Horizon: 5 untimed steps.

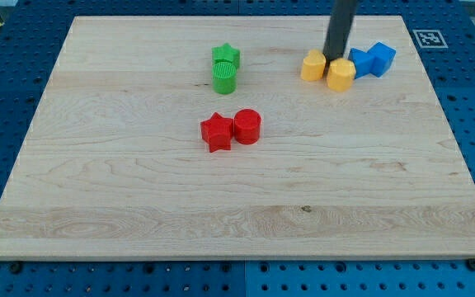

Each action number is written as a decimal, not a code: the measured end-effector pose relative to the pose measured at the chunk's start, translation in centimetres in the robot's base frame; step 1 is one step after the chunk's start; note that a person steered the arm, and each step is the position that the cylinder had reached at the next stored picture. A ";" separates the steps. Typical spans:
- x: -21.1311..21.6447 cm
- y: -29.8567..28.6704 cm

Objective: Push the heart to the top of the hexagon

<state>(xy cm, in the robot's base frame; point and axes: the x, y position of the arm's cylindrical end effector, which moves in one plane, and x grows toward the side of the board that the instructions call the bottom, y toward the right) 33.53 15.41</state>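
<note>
A yellow heart (312, 65) and a yellow hexagon (341, 74) lie side by side near the view's top right, touching or nearly so, the heart to the left. My tip (334, 57) stands just above the gap between them, right behind both blocks. Two blue blocks, one (360, 62) next to the hexagon and a blue cube (382, 58) further right, sit to the hexagon's upper right.
A green star (226, 57) and a green cylinder (224, 77) sit together at top centre. A red star (216, 132) and a red cylinder (247, 126) sit together in the middle. The wooden board (138, 206) ends close behind the tip.
</note>
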 end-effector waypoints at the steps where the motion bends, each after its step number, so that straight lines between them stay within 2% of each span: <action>1: 5.4 1.8; 2: 5.7 1.9; 3: 3.1 0.5; 5: 3.6 -6.7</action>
<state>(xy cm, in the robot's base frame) 37.09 8.73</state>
